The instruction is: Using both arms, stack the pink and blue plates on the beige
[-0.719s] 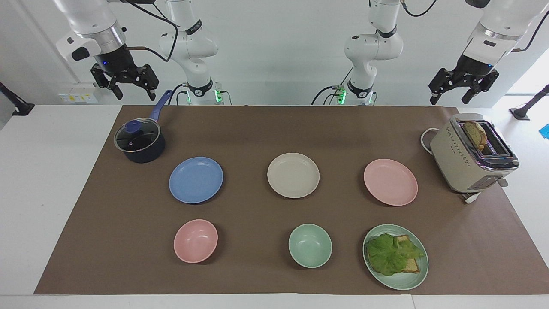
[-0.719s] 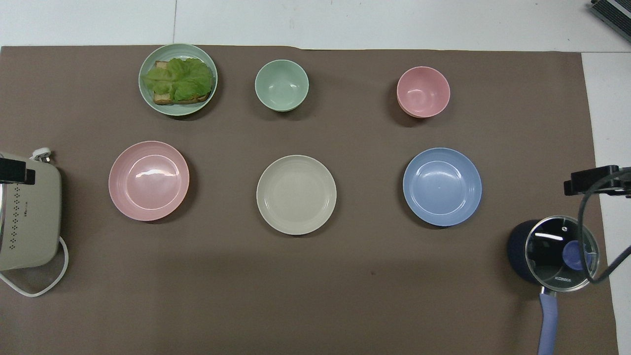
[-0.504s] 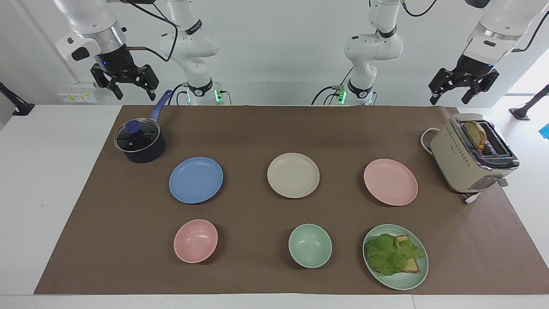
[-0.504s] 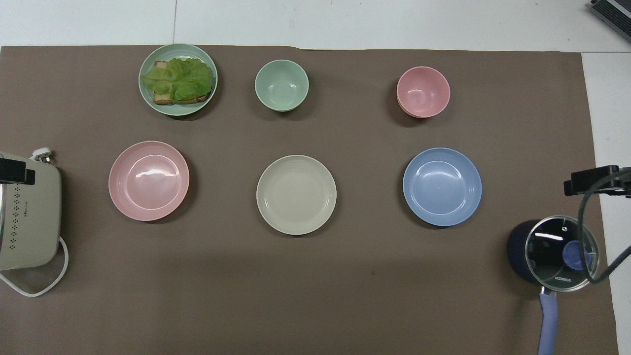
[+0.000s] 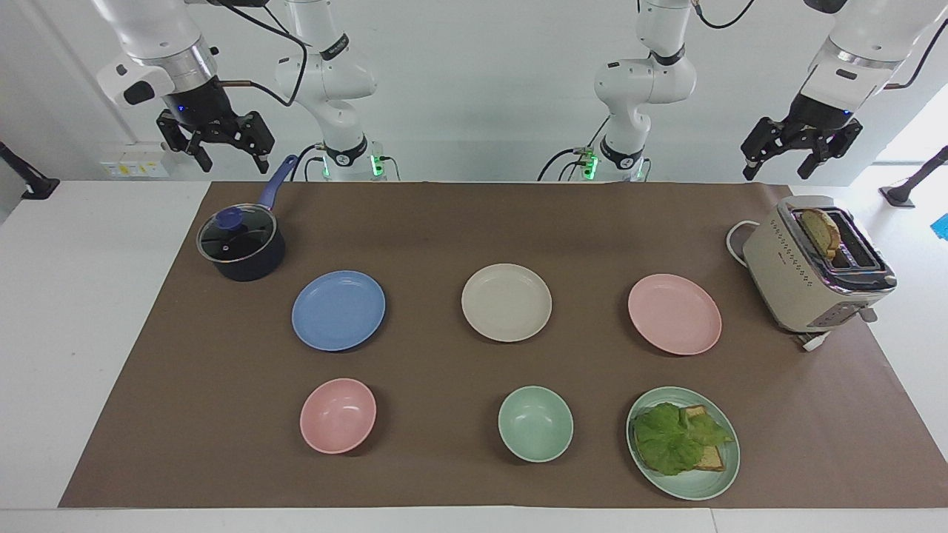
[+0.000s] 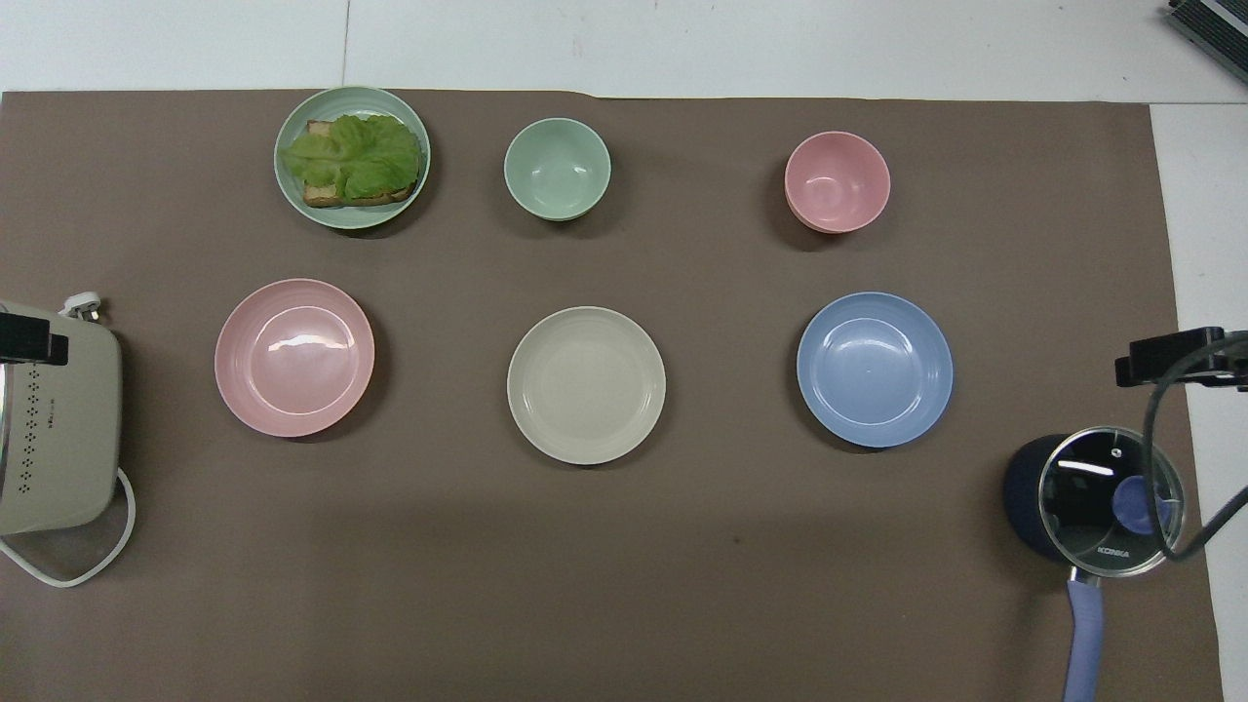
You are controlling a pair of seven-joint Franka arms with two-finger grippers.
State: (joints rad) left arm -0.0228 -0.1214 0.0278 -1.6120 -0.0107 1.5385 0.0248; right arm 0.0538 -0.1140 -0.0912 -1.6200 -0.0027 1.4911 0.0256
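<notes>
Three plates lie in a row on the brown mat: the blue plate (image 5: 338, 310) (image 6: 875, 370) toward the right arm's end, the beige plate (image 5: 506, 302) (image 6: 586, 385) in the middle, and the pink plate (image 5: 674, 314) (image 6: 294, 357) toward the left arm's end. All three are bare and apart from each other. My right gripper (image 5: 231, 159) hangs open and empty, high over the table edge beside the saucepan. Above the toaster's end of the table, my left gripper (image 5: 778, 169) is raised, open and empty too.
A lidded dark saucepan (image 5: 241, 245) stands nearer the robots than the blue plate. A beige toaster (image 5: 815, 268) with bread stands beside the pink plate. Farther out stand a pink bowl (image 5: 338, 415), a green bowl (image 5: 535, 423) and a green plate (image 5: 722, 485) with a lettuce sandwich.
Both raised grippers have stayed still. Nothing on the table has moved.
</notes>
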